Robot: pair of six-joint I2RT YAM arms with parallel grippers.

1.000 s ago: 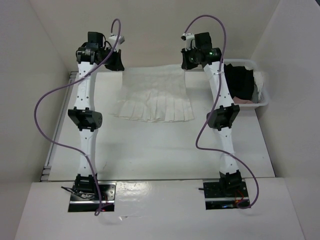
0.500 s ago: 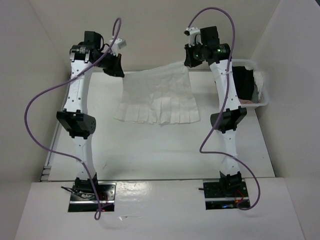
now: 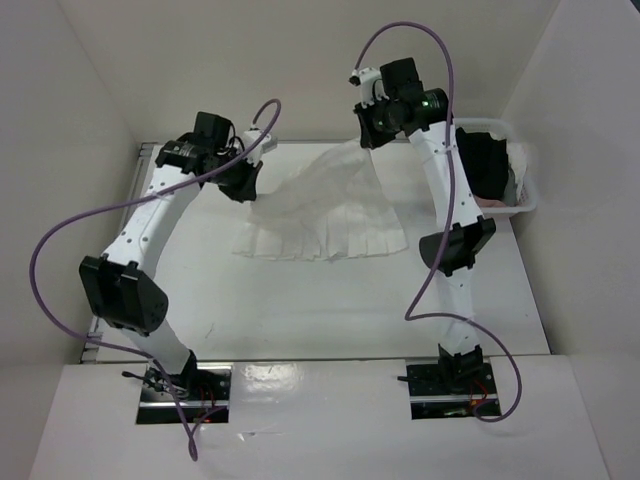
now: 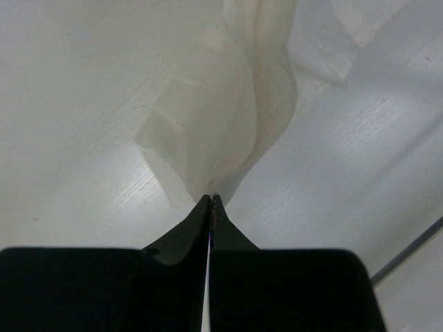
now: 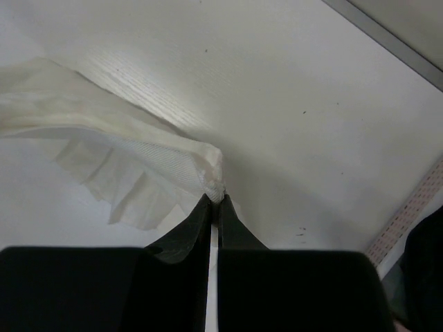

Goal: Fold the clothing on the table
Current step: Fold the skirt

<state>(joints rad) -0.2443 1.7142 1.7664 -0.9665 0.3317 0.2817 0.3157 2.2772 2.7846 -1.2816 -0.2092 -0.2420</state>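
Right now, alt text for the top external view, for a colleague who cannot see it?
The white pleated clothing is held up by its far corners, with the left gripper and right gripper both shut on it and its hem trailing on the white table. A clear bin holding a black garment sits at the right.

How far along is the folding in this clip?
Done: the left gripper and right gripper are each shut on a corner of the clothing. In hand: that edge is lifted off the table, the pleated hem apparently resting on it. Left: no fold is laid yet; bringing the edge over and releasing.
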